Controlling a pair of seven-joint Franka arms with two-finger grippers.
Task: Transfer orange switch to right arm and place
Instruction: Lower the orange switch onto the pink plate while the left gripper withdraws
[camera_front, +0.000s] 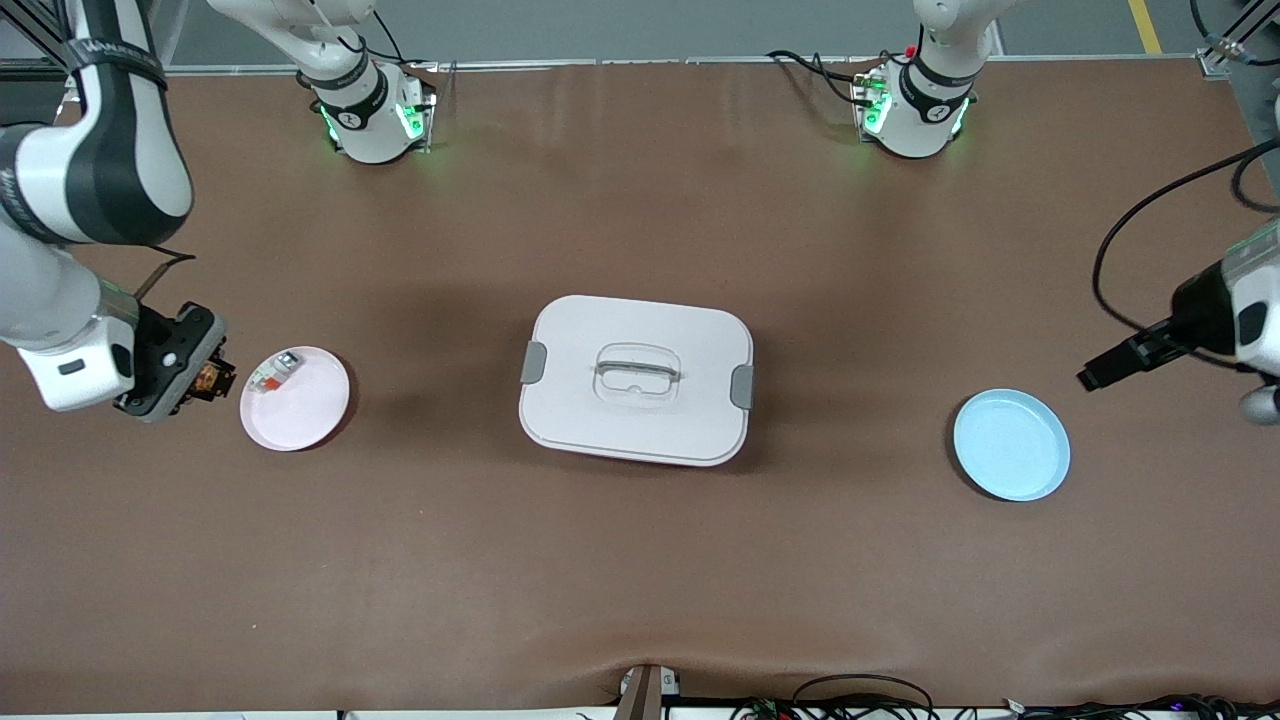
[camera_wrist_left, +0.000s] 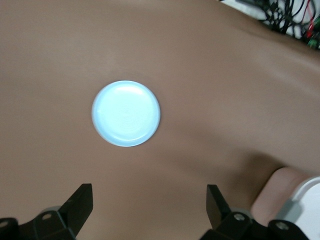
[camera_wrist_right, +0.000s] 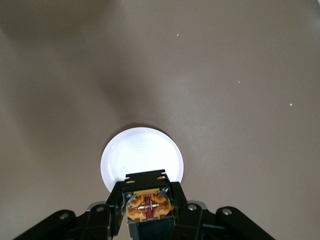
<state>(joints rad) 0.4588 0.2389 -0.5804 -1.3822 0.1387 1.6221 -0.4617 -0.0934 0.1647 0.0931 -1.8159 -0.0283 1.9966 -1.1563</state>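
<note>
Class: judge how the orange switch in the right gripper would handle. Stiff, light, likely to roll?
The orange switch looks blocky and hard, so probably stiff. It is tiny beside the pink plate, so likely light. Flat faces suggest it would not roll. The right gripper is shut on it.

The brown bench (camera_front: 640, 580) carries a white lidded box (camera_front: 637, 379) at its middle (grey clips at both ends), a pink plate (camera_front: 296, 398) toward the right arm's end, and a light blue plate (camera_front: 1011, 445) toward the left arm's end.

Right hand (camera_front: 205, 378) clamped, raised; left hand (camera_wrist_left: 149, 210) spread, moving.
</note>
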